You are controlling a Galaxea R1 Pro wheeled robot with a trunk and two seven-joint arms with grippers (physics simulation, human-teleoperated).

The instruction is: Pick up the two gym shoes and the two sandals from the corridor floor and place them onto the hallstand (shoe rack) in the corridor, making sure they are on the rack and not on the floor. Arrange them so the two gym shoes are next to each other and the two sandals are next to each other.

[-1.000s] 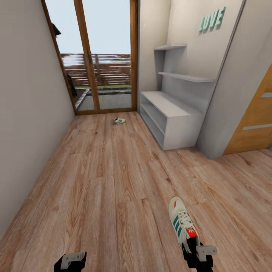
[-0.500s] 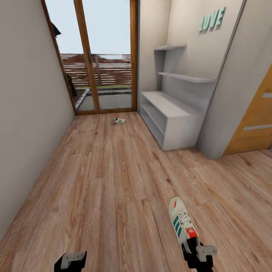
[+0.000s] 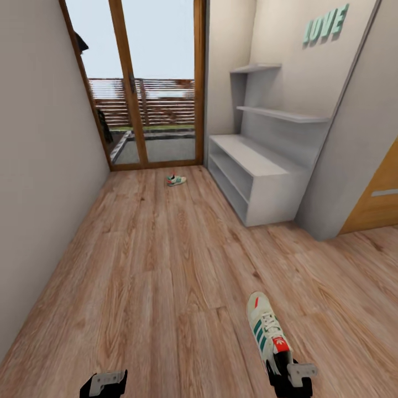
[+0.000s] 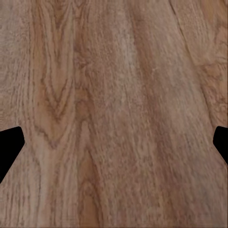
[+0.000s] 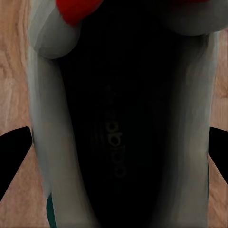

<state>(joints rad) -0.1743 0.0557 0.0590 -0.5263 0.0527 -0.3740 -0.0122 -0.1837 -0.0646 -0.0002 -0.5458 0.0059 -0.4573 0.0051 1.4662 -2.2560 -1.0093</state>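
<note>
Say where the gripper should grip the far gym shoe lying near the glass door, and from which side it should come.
Judging from its pose, the far gym shoe sits upright on the corridor floor, opening upward. Come from above and pinch the heel collar, as the right gripper does on the near gym shoe.

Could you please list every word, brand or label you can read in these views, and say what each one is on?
"LOVE": teal raised letters on the wall above the hallstand.
"adidas": faint print on the dark insole of the gym shoe at the right claw.
Red tongue label: logo too small to read.
</note>
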